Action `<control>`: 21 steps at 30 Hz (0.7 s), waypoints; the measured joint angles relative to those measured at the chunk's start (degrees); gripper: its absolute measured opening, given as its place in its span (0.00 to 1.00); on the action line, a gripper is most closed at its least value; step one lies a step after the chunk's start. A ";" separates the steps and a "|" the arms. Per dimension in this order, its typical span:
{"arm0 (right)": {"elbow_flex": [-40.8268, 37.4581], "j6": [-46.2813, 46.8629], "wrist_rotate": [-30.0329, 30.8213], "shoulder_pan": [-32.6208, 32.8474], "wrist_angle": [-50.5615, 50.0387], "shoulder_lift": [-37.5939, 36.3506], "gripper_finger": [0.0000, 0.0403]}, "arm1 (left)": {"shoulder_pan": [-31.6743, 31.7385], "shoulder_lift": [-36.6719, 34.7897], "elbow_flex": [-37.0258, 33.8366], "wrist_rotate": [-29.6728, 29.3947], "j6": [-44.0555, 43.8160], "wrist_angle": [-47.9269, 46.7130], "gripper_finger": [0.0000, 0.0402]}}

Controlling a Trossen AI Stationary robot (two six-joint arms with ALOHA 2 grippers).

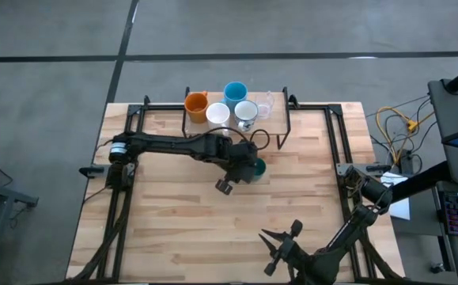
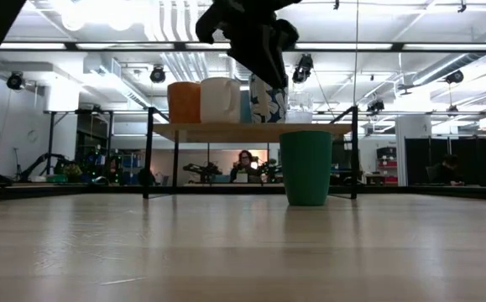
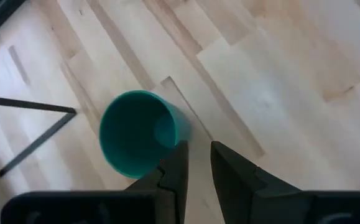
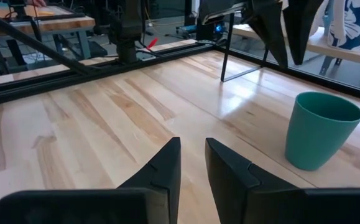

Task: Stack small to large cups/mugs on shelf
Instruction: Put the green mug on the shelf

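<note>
A dark green cup [image 1: 259,168] stands upright on its base on the table in front of the shelf [image 1: 278,123]; it also shows in the low view [image 2: 305,166] and both wrist views [image 3: 136,134] [image 4: 319,127]. On the shelf's plank stand the orange cup [image 1: 195,103], the light blue cup [image 1: 235,92], the white cup [image 1: 217,114], the grey-white patterned mug [image 1: 246,112] and the clear glass [image 1: 266,104]. My left gripper [image 3: 198,149] hovers above the green cup's rim, pointing down, fingers a narrow gap apart, empty. My right gripper [image 4: 192,146] waits near the table's near right, also narrowly open and empty.
The shelf's thin black legs [image 2: 148,164] stand on the table just behind the green cup. Black frame rails [image 1: 130,119] run along the table's left and right sides. Bare wood lies between the green cup and my right gripper. People sit in the room beyond [image 2: 244,164].
</note>
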 joint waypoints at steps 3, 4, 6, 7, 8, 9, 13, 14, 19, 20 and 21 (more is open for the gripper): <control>0.00 0.08 -0.07 0.00 -0.40 0.00 0.17 | 0.08 1.39 1.69 -0.88 2.28 -0.32 0.14; 0.00 0.08 -0.08 0.00 -0.43 0.00 0.17 | 0.09 1.72 1.96 -0.94 3.24 -0.22 0.14; 0.00 0.10 -0.34 0.00 -0.72 -0.02 0.17 | 0.09 2.40 2.29 -1.77 4.78 -0.24 0.14; 0.00 0.12 -0.79 0.00 -0.84 -0.08 0.17 | 0.10 2.66 2.29 -2.44 5.43 -0.20 0.14; 0.00 0.12 -1.05 0.00 -0.86 -0.13 0.17 | 0.11 3.18 2.29 -2.89 6.28 -0.20 0.14; 0.00 0.12 -1.16 0.00 -1.01 -0.23 0.17 | 0.13 3.59 2.29 -3.49 6.87 -0.20 0.14; 0.00 0.11 -1.19 0.00 -1.51 -0.53 0.17 | 0.15 5.29 2.29 -5.08 9.02 -0.31 0.14; 0.00 0.12 -1.22 0.00 -1.63 -0.57 0.17 | 0.18 5.63 2.29 -5.51 9.60 -0.26 0.14; 0.00 0.12 -1.97 0.00 -1.82 -0.96 0.17 | 0.23 6.52 2.29 -7.52 11.05 -0.08 0.14; 0.00 0.13 -2.45 0.00 -1.99 -1.09 0.17 | 0.25 6.52 2.29 -7.54 11.05 -0.01 0.14; 0.00 0.24 -2.65 0.00 -2.28 -1.15 0.17 | 0.31 6.52 2.29 -7.59 11.02 0.29 0.14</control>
